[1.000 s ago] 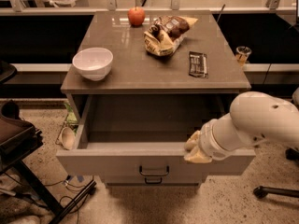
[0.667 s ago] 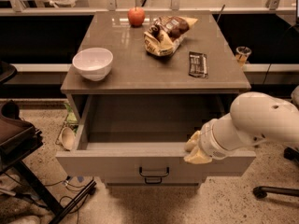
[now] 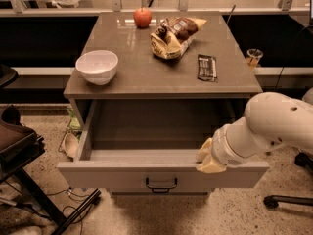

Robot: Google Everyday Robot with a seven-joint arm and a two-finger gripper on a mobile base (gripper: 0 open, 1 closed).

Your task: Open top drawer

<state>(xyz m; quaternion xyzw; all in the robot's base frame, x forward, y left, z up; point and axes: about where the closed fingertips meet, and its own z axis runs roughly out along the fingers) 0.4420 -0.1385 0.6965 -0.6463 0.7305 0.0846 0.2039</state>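
The top drawer (image 3: 122, 173) stands pulled far out of the grey-beige cabinet, its plain grey box interior showing and holding nothing. Its small dark wire pull (image 3: 161, 185) is at the centre of the front. My gripper (image 3: 206, 159) rests at the drawer's front rim, right of the pull, at the end of the white arm (image 3: 274, 126) that comes in from the right. The lower drawers are hidden under the open one.
On the cabinet top (image 3: 146, 75) are a white bowl (image 3: 97, 66), a red apple (image 3: 143, 17), a chip bag (image 3: 174, 35) and a dark snack bar (image 3: 206, 66). A black stand (image 3: 29, 165) is at the left, a chair base (image 3: 288, 197) at the right.
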